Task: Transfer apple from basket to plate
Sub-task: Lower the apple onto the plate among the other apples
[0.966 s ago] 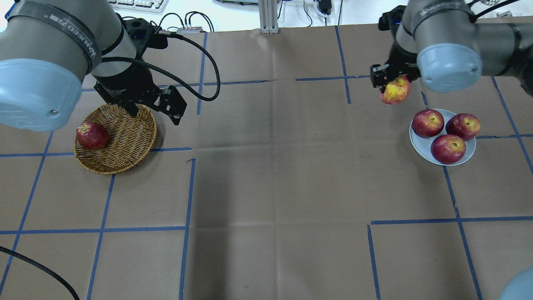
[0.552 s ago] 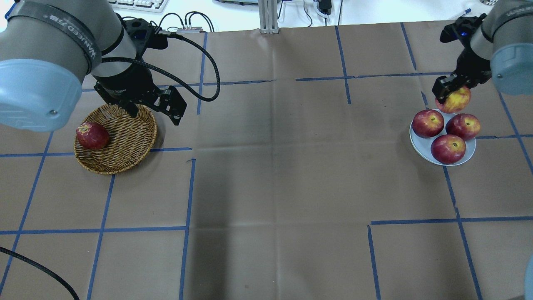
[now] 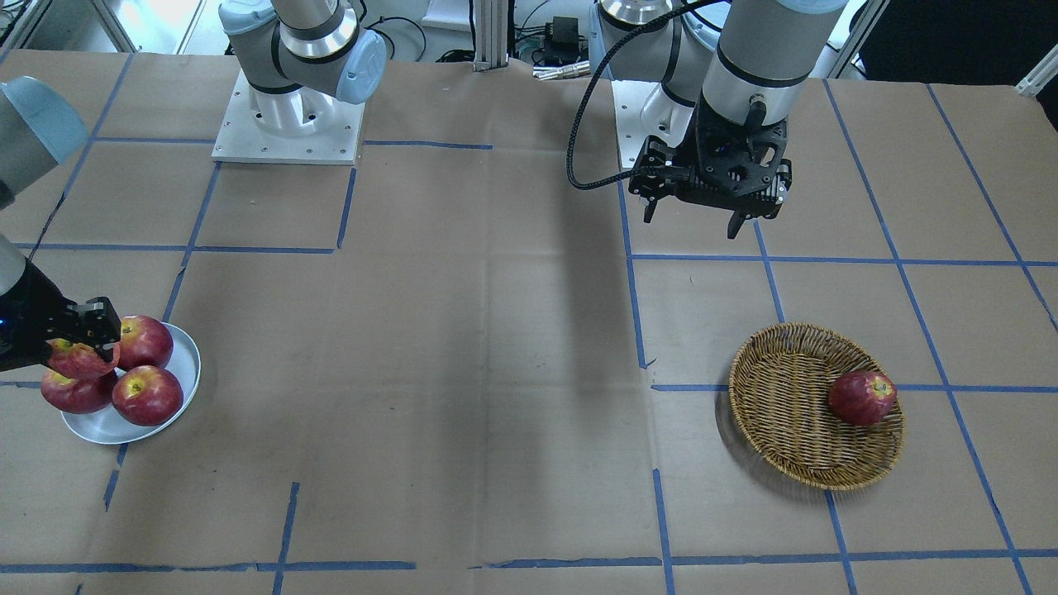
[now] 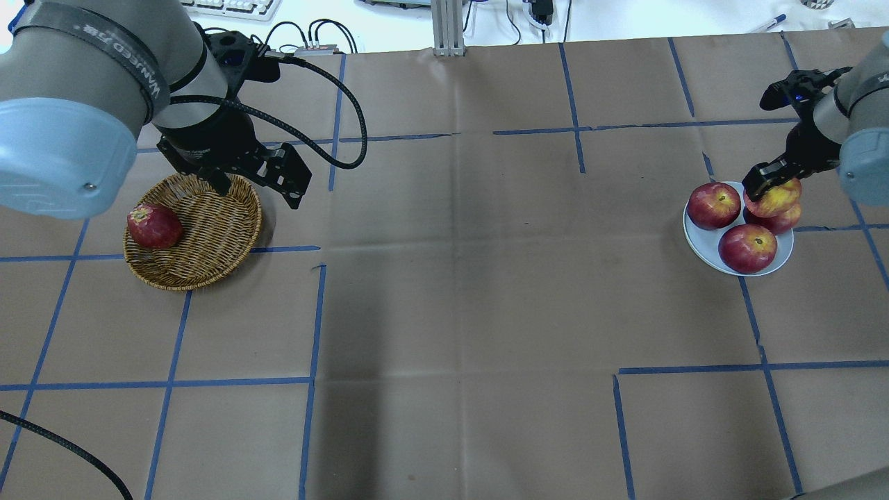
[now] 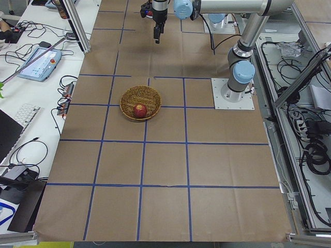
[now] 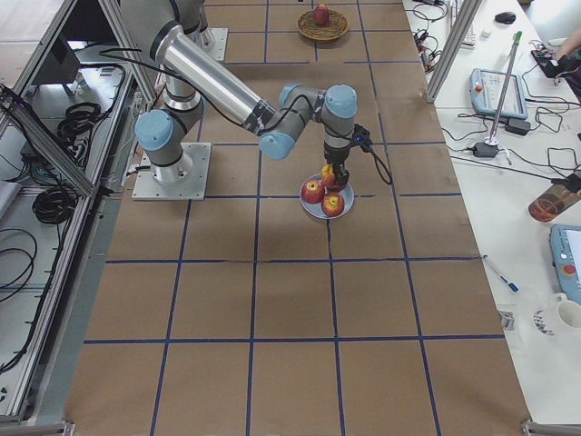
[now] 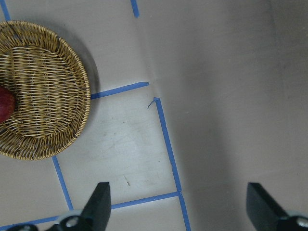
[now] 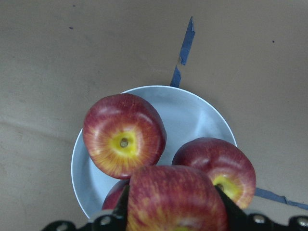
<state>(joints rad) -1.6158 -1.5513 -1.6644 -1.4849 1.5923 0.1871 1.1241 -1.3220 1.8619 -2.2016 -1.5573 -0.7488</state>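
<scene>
Grips the apple (image 4: 776, 198) between the right jaws, shut firmly on its two flanks at the end of the right arm (image 4: 861, 163). Shows the apple (image 8: 175, 199) at the bottom centre of the right wrist view, with a dark jaw tip pressed on either side.

Hangs over the plate (image 4: 696, 244) at the right of the overhead frame, directly over the upper right one of three darker apples (image 4: 748, 248) and hiding most of it. Cannot tell whether touching that one or just clear of it.

Turns the yellow patch toward the upper right in the overhead view and the red streaked side toward the wrist camera. Cannot make out the stem hollow. Looks round, with no marked long axis.

Differs from 0.6 s ago: then sat just past the plate's upper rim in the overhead frame, now lies lower in the frame, inside the plate's outline. A second ago was further left, up and left of the plate.

Keeps the left jaws spread wide and empty, as before, over the upper right rim of the basket (image 4: 215, 232) at the left of the overhead frame. Shows only bare table (image 7: 216, 96) between the two tips in the left wrist view. Leaves one dark red apple (image 4: 154, 226) in the basket's left side, unmoved.
</scene>
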